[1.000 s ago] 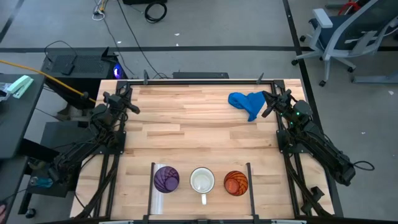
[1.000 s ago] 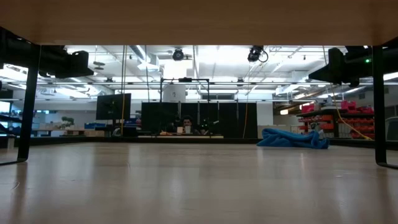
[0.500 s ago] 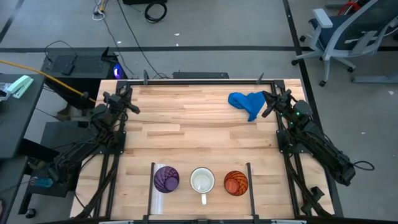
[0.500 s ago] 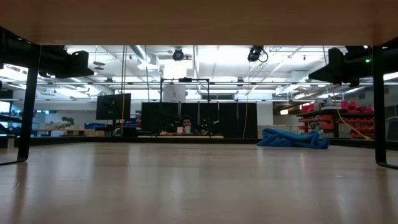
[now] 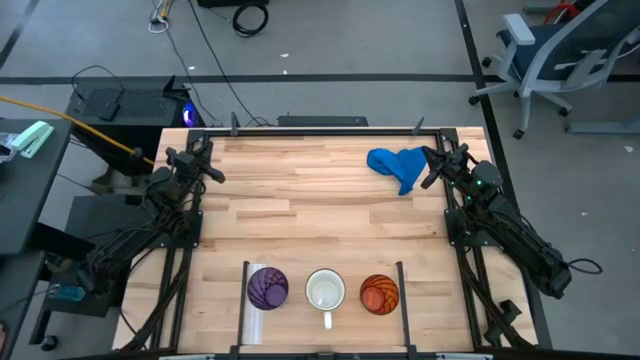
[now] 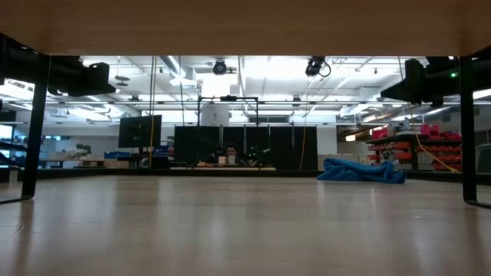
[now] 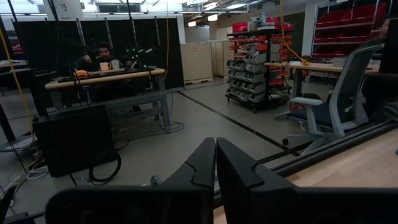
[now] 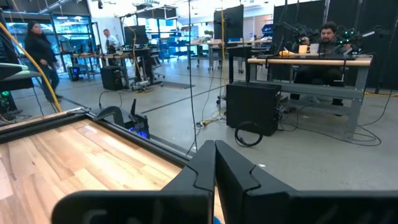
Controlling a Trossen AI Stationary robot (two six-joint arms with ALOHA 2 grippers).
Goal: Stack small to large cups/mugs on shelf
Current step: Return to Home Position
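Blue cloth [image 5: 393,165] just beside right claw [image 5: 430,168]; left claw [image 5: 212,172] well apart.

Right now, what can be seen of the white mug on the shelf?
The white mug stands upright with its mouth up, pale inside and seemingly empty. Its small handle points toward the table's near edge. It rests on the light wooden shelf, in the middle of a row, with the purple cup on the left arm's side and the orange cup on the right arm's, clear of both.

From table height, the shelf [image 6: 245,23] shows only its underside, hiding the cups [image 5: 325,290].
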